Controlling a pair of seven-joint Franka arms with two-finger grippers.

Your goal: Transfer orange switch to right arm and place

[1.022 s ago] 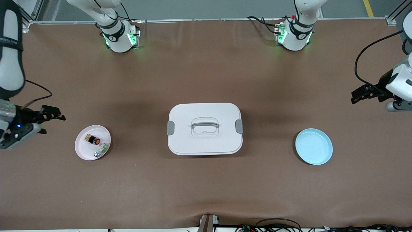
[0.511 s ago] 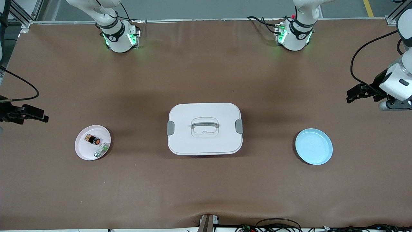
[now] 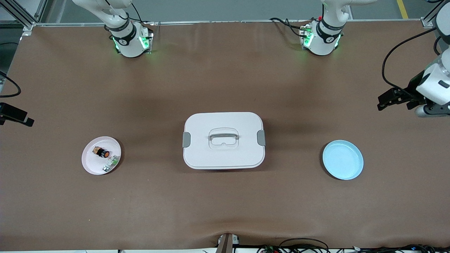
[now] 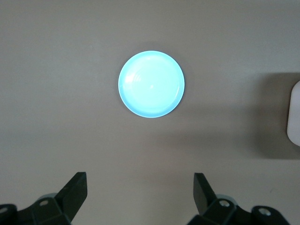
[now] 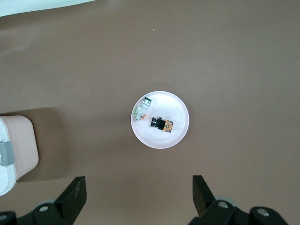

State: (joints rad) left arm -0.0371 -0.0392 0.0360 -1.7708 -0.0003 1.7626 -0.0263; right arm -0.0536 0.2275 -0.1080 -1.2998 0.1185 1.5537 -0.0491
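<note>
Front view shows us the orange push-button switch with a black body lying on its side in the small round pink plate toward the right arm's end of the table. Just beside it in the same plate lies a pale green and white switch part; whether the two touch, we cannot tell. As the task asks for placing by the right arm, we judge that the switch already lies where that arm would reach to put it; whether the task put it there, one moment does not say.

At the middle of the table stands the white rectangular plastic box with a grey handle and grey side clips. Its lid is on, so what is inside is hidden from us. Toward the left arm's end lies the round light blue plate, and we see nothing in it.

Both arms are drawn out to the ends of the table and wait high. The left gripper hangs over bare brown table near the blue plate, its fingers wide apart and holding nothing. The right gripper hangs beside the pink plate at its own end, also spread wide and holding nothing. We think this pose keeps the middle of the table free.
</note>
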